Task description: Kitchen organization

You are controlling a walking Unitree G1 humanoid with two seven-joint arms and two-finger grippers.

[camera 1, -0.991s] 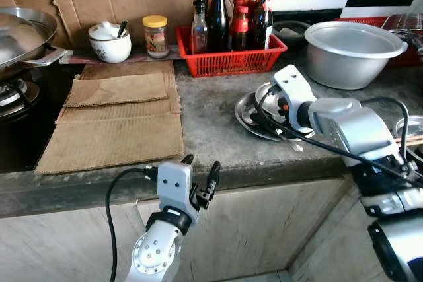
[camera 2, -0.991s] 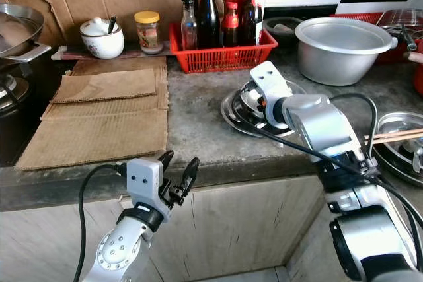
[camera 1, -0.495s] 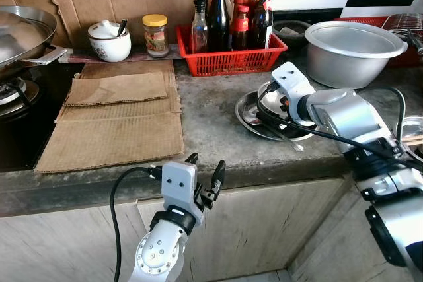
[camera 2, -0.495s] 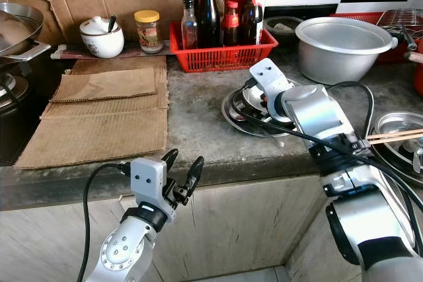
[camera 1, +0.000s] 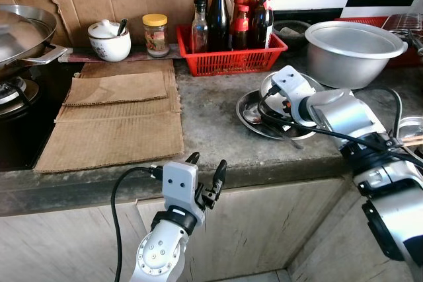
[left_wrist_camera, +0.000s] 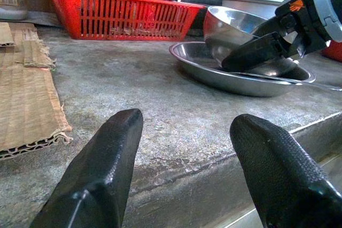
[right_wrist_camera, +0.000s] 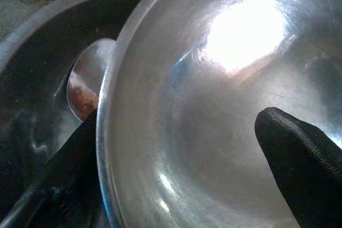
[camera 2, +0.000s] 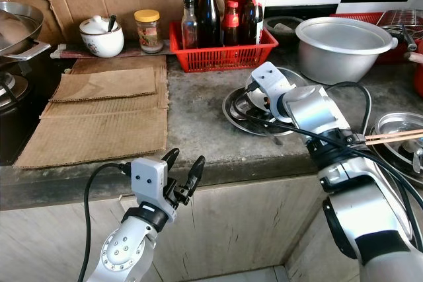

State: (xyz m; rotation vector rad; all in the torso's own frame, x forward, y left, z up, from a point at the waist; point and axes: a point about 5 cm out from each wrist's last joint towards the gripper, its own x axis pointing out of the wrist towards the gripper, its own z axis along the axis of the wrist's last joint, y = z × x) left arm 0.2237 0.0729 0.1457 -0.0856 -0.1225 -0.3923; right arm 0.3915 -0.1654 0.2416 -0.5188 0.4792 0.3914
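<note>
A small steel bowl sits in a shallow steel plate on the grey counter, and a spoon lies in the plate beside it. My right gripper reaches down onto the plate and stands open. One of its fingers is outside the bowl's rim and the other is inside the bowl. My left gripper is open and holds nothing, low in front of the counter's front edge. In the left wrist view the plate and bowl lie ahead.
A red basket of bottles stands behind the plate, with a big steel basin to its right. Cardboard sheets cover the counter's left half, beside a wok on the stove. A white pot and a jar stand at the back.
My right forearm has swung in nearer the plate while its fingers stay at the bowl. The left gripper has risen a little by the counter's front.
</note>
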